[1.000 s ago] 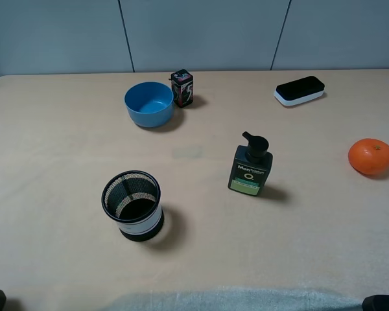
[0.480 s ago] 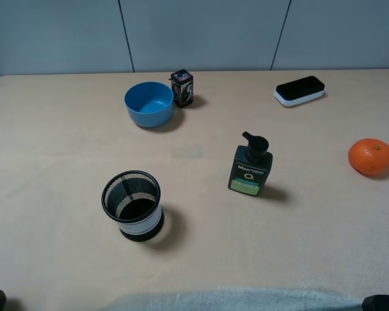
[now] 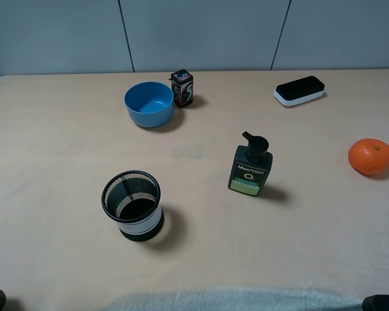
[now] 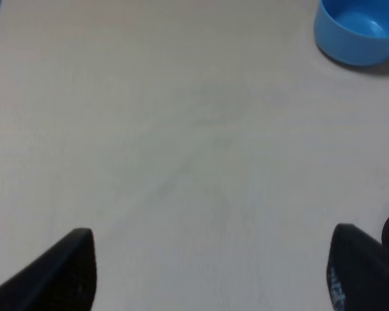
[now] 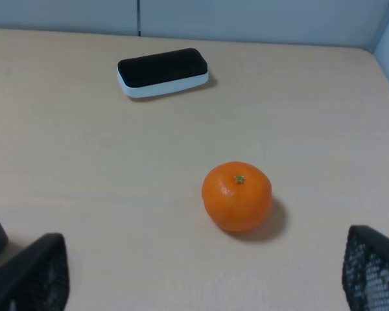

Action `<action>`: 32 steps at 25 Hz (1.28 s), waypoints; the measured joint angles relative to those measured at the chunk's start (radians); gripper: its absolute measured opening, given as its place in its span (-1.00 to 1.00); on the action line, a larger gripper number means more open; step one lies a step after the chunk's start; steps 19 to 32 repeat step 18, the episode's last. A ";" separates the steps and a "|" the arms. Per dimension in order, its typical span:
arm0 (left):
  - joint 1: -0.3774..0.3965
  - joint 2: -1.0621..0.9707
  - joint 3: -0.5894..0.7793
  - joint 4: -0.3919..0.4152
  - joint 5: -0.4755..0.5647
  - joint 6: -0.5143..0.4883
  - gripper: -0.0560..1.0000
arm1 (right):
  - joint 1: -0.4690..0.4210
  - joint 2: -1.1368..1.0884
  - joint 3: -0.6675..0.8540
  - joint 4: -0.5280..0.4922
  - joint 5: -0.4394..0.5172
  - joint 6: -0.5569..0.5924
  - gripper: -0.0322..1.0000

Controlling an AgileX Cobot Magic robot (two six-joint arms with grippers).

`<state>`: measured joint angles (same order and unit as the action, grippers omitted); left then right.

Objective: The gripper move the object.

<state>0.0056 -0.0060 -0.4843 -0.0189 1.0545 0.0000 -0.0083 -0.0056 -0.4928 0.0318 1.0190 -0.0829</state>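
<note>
Left gripper (image 4: 211, 272) fingers spread apart, holding nothing, well short of the blue bowl (image 3: 149, 103); right gripper (image 5: 204, 275) likewise spread, near the orange (image 5: 236, 196); small box (image 3: 182, 88) touches the bowl.

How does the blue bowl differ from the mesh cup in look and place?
The bowl is solid blue plastic with smooth sides; the cup is black mesh with a white band near its base. The bowl is low and wide, the cup taller. The bowl sits at the table's far side beside a small box; the cup stands alone nearer the camera. Both are round, upright, open-topped and look empty.
</note>
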 joint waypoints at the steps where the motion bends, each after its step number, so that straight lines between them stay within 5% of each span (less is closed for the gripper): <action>1: 0.000 0.000 0.000 0.000 0.000 0.000 0.48 | 0.000 0.000 0.000 0.000 0.000 0.000 0.30; 32: 0.000 0.000 0.000 0.000 0.000 0.000 0.48 | 0.000 0.000 0.000 0.000 0.000 0.000 0.30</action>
